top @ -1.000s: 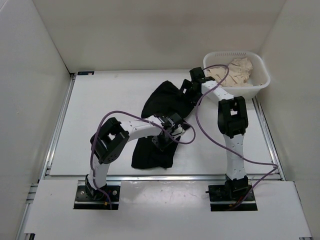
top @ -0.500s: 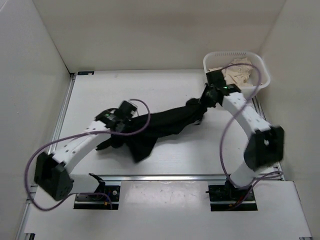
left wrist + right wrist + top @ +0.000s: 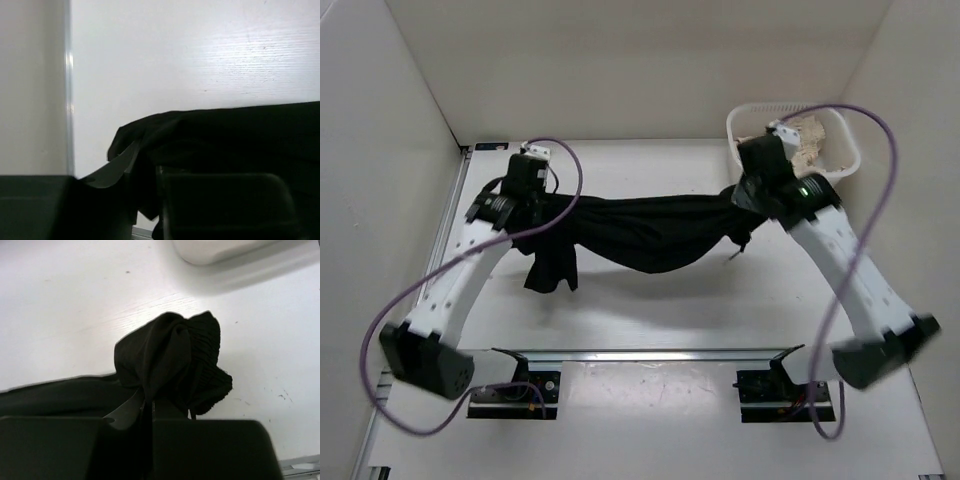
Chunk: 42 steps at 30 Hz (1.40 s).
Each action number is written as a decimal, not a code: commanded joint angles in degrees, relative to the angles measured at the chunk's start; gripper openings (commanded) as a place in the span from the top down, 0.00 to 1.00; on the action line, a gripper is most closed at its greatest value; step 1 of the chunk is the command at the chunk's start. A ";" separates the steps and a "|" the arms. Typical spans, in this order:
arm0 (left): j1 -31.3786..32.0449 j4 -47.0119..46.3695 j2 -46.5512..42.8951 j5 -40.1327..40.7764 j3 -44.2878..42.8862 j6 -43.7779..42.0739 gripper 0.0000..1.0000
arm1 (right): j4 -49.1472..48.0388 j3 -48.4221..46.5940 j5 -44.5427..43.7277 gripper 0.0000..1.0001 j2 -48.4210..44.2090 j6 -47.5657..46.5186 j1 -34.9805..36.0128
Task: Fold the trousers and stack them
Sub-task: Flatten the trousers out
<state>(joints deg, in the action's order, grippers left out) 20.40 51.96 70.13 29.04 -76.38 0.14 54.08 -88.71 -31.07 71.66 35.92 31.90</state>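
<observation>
Two arms reach out over the white table (image 3: 650,305), and between them the trousers (image 3: 650,235) hang as a dark, sagging band raised off the surface, running from the far left part of the table across to the far right. The left gripper (image 3: 532,203) is pinched narrowly on one end of the black fabric; from that grip a loose fold drops down towards the table, and the left wrist view shows the cloth draped over the fingers and covering most of them. The right gripper (image 3: 748,197) is clamped tight on the other end, just in front of the white basket (image 3: 847,160). In the right wrist view a bunched knot of ribbed black cloth stands up out of the closed jaws, with a thin thread or cord hanging from it. The middle of the trousers bows downward, lowest a little right of centre, and whether it brushes the table there cannot be told. The basket sits at the far right corner of the table and holds crumpled beige cloth (image 3: 812,135). Purple cables (image 3: 573,175) loop from both arms. At the far left corner of the table lies a small dark tag (image 3: 491,146), too small to read. The trousers show no readable label.
</observation>
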 commanded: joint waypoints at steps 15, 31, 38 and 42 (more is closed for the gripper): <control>-11.54 4.90 25.96 -13.19 -19.31 -0.14 0.12 | -5.55 0.17 22.45 0.16 19.96 1.07 -17.73; 7.19 1.23 26.89 -23.49 6.33 -0.14 0.00 | -20.69 15.49 22.19 0.15 28.52 15.39 -23.81; 8.34 -1.42 33.31 -29.73 7.56 -0.14 0.03 | -20.69 14.36 19.91 0.17 34.86 19.62 -23.81; 8.34 -1.96 36.04 -31.94 10.10 -0.14 0.45 | -20.69 14.35 18.07 0.37 38.03 20.94 -23.81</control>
<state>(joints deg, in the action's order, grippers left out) 28.38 51.40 105.65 0.82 -67.96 -0.14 34.09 -72.49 -9.96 108.03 53.91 8.05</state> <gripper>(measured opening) 0.705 0.731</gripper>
